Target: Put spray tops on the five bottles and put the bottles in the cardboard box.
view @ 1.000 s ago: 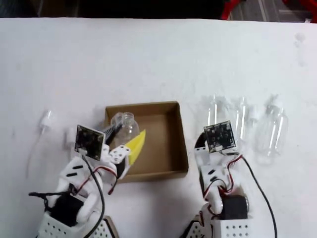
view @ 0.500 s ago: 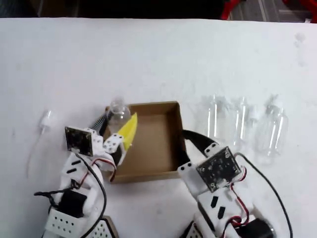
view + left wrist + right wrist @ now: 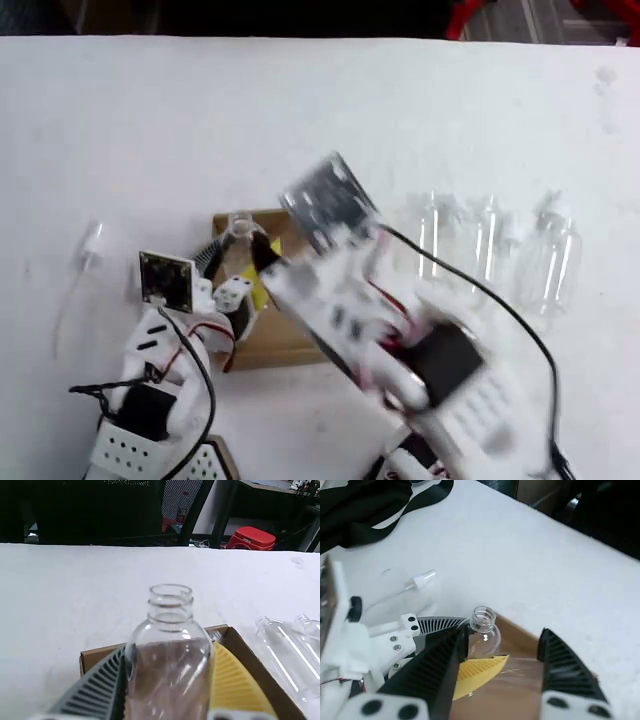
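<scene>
Early days, I judge: the left fingers (image 3: 97,692) clench an uncapped bottle (image 3: 170,630) upright over the far-left corner of the cardboard box (image 3: 95,656), and the right fingers (image 3: 437,672) hang spread above it, holding nothing. A spray top (image 3: 92,240) lies left and three bottles (image 3: 490,245) lie right on the white desk (image 3: 300,110), with dark furniture (image 3: 100,510) beyond

Robotics lab or workshop, by look of it. White-covered table (image 3: 75,590) under left gripper (image 3: 167,690). Well beyond that gripper, past table's far edge: black mesh panel (image 3: 182,500), dark slanted metal legs (image 3: 222,510), red plastic box (image 3: 250,539), desk edge (image 3: 272,486). Beyond right gripper (image 3: 503,632), black bag with strap (image 3: 365,507) on table. Behind left gripper, bare circuit board (image 3: 165,282) and loose wires (image 3: 203,385) on arm.
</scene>
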`<state>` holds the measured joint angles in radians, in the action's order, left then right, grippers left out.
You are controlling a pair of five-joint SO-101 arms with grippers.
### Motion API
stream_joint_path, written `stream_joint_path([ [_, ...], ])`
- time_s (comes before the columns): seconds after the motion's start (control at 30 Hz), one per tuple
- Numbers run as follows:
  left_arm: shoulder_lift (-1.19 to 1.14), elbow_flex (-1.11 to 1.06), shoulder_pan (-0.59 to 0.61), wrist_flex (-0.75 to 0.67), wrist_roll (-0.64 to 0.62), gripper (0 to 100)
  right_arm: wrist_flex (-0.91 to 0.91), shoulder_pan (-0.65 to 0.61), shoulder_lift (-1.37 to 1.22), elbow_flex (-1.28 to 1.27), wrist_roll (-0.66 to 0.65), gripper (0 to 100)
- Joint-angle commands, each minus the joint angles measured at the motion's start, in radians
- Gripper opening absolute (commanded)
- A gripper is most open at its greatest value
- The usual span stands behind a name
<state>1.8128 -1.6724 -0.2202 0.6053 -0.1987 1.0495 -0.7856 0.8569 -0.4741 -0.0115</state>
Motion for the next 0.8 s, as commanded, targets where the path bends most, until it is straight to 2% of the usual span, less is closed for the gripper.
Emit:
stream_joint_path([
  [0.0, 0.013, 0.052, -0.015, -0.003, -0.005, 2, -0.084, -0.013, -0.097, 0.041, 0.089, 19.9],
  [0.2, 0.013, 0.054, -0.007, -0.005, -0.005, 2, -0.157, -0.033, -0.222, 0.048, 0.115, 19.0],
  [0.77, 0.013, 0.051, -0.01, -0.005, -0.005, 2, -0.134, -0.01, -0.274, 0.046, 0.106, 18.7],
])
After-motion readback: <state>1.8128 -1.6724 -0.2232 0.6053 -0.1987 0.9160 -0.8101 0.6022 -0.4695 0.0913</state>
